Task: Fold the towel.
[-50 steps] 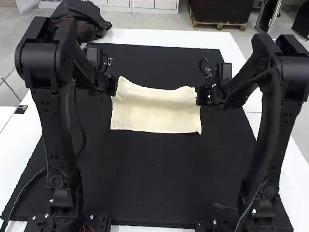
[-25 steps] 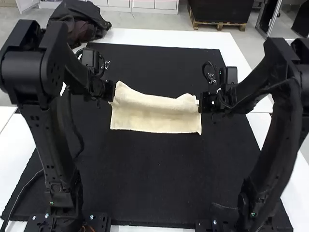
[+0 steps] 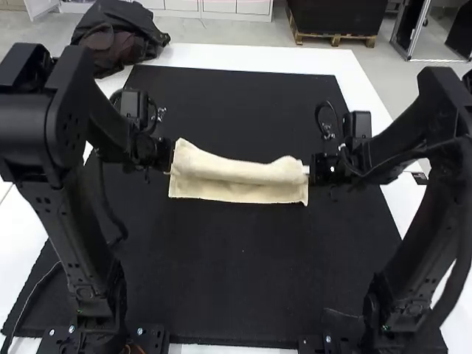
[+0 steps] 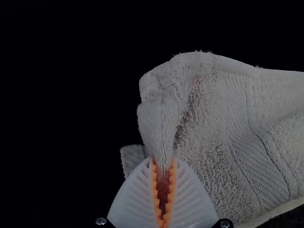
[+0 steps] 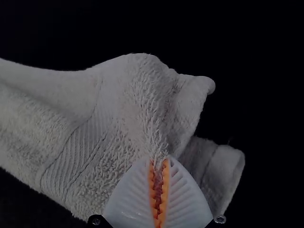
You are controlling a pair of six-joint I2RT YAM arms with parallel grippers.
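In the high view my left gripper is at the left end of the cream towel, and my right gripper is at its right end. The towel lies across the mat with its far part raised and doubled over toward the near edge. In the left wrist view, the left gripper is shut on a pinched fold of the towel. The right gripper likewise pinches the towel near a side edge in the right wrist view, with a loose flap beside the fingers.
A black mat covers most of the white table. A dark bag or garment lies at the far left corner of the table. Both arms stand at the near edge, one on each side.
Both grippers have come nearer with the towel's far edge, the right one also shifting a little rightward. The towel now covers a narrower strip; its near edge has stayed put.
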